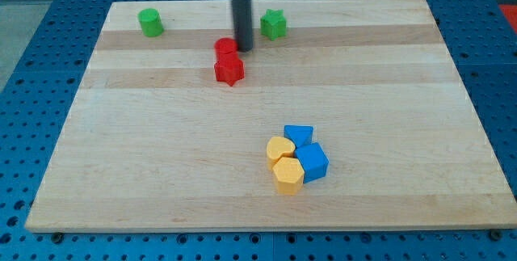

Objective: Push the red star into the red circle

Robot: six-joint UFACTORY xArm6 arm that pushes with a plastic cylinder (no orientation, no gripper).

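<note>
1. My tip [242,48], the lower end of a straight dark rod, rests on the board near the view's top, a little left of centre. It has no fingers or jaws, so there is nothing to open, close or clamp.
2. The rod rises straight up from the tip and is cut off by the view's top edge; the arm above it shows only as a pale sliver.
3. The tip sits just at the right side of the red circle, a short red cylinder block [225,48]. It looks to be touching that block, but the rod overlaps the edge, so contact cannot be confirmed.
4. The red star-shaped block [229,70] lies directly below the red circle toward the view's bottom, touching it or nearly so. The seam between the two red blocks is hard to make out.
5. A green star-shaped block [274,24] stands just to the right of the rod, apart from it.
6. A green cylinder block [149,22] stands well off to the view's left, near the board's top-left corner.
7. Well apart, toward the view's bottom right of centre, four blocks huddle together, touching: a blue block [298,136] of unclear shape at the top, a blue cube [312,162] at the right, a yellow heart-like block [280,148] at the left, and a yellow hexagonal block [287,174] at the bottom.
8. All of them rest on a pale wooden board [145,156], which lies on a blue perforated table [24,18].
</note>
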